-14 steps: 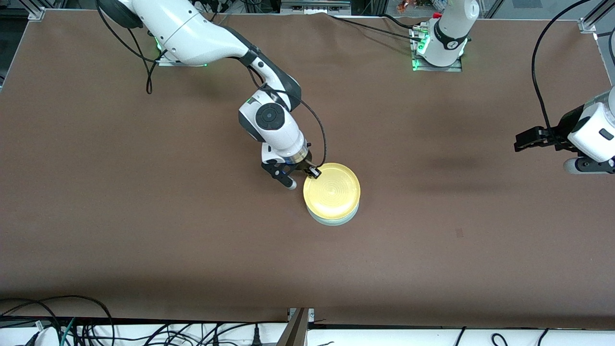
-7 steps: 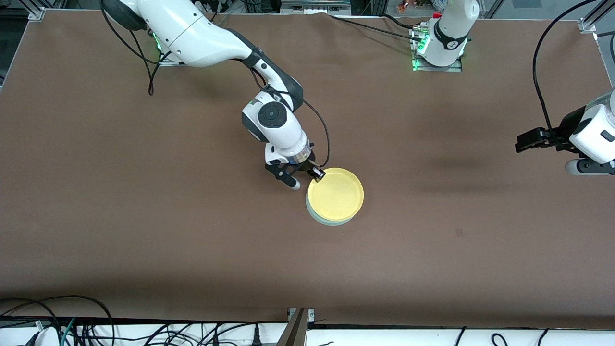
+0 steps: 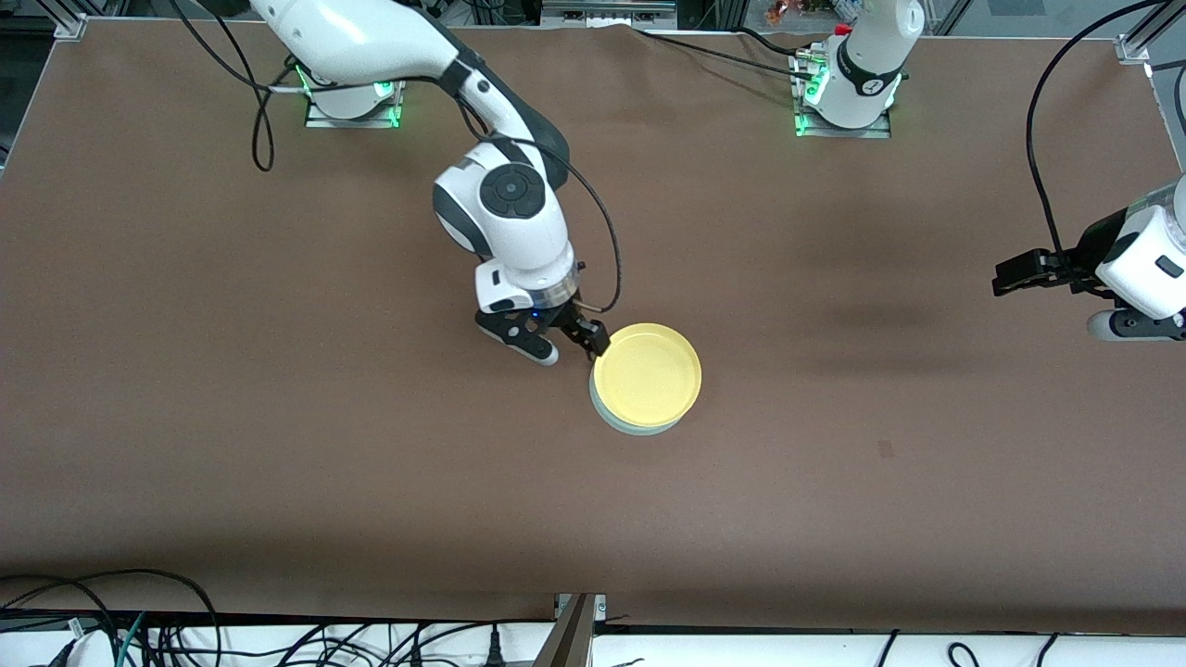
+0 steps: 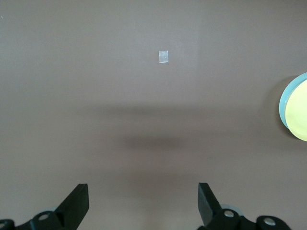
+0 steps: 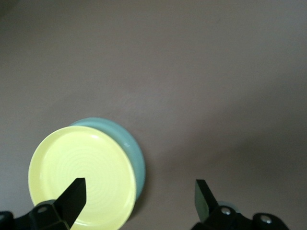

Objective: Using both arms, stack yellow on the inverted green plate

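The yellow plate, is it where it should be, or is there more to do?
It looks nearly finished. The yellow plate sits on the green plate, slightly off centre, so a green edge shows. The right hand is open beside the stack's rim, gripping nothing. The left hand waits, open, over bare table at its own end. What seems left is pulling the right arm away.

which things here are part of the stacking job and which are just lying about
Part of the job:
yellow plate, resting on the green plate
right end effector, open beside the stack
left end effector, open, waiting

Lying about:
small pale square on the table
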You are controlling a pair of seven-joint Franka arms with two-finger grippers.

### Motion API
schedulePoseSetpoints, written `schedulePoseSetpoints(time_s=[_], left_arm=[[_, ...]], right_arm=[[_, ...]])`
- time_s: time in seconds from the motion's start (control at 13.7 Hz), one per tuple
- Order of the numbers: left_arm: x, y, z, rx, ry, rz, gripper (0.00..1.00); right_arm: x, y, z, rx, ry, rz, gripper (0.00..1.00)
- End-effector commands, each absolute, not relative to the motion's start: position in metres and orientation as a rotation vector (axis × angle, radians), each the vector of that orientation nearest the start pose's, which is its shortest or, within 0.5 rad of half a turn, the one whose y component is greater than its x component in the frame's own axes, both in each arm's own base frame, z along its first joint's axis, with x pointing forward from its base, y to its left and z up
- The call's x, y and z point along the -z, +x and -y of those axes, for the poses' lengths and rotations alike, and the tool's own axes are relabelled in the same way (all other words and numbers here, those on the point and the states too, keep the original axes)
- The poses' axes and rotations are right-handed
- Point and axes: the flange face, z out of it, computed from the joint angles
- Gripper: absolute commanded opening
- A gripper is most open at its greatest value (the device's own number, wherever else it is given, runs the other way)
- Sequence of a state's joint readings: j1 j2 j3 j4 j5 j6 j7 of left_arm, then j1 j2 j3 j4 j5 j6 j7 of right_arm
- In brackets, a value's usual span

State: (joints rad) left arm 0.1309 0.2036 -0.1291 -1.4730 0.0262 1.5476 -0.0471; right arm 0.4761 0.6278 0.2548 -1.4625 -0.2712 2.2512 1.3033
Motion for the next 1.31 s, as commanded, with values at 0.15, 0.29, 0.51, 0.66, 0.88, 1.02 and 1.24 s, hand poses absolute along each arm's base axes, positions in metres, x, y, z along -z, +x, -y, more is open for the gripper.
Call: schedulePoseSetpoints(time_s=[0.15, 0.29, 0.51, 0.66, 0.88, 1.02, 1.24], left_arm=[[-0.556, 0.611, -0.014, -0.187, -3.170, 0.049, 1.00], [-0.556, 0.611, -0.013, -0.187, -3.170, 0.051, 1.00], [-0.556, 0.611, -0.013, -0.190, -3.169, 0.056, 1.00], [-0.556, 0.611, -0.013, -0.187, -3.170, 0.056, 1.00], [-0.557, 0.611, -0.013, -0.185, -3.170, 0.056, 1.00], [-0.554, 0.612, -0.013, -0.195, -3.170, 0.053, 1.00], [-0.553, 0.612, -0.013, -0.197, -3.170, 0.056, 1.00]], right_arm=[[-0.390, 0.580, -0.397, 0.192, -3.136, -0.477, 1.00], [-0.420, 0.598, -0.352, 0.112, -3.084, -0.431, 1.00], [-0.451, 0.611, -0.273, 0.006, -3.129, -0.199, 1.00], [-0.473, 0.614, -0.220, -0.012, -3.150, -0.081, 1.00], [-0.499, 0.598, -0.135, 0.000, -3.168, 0.010, 1.00], [-0.521, 0.589, -0.080, 0.026, -3.180, 0.027, 1.00], [-0.549, 0.573, -0.026, -0.005, -3.163, -0.010, 1.00]])
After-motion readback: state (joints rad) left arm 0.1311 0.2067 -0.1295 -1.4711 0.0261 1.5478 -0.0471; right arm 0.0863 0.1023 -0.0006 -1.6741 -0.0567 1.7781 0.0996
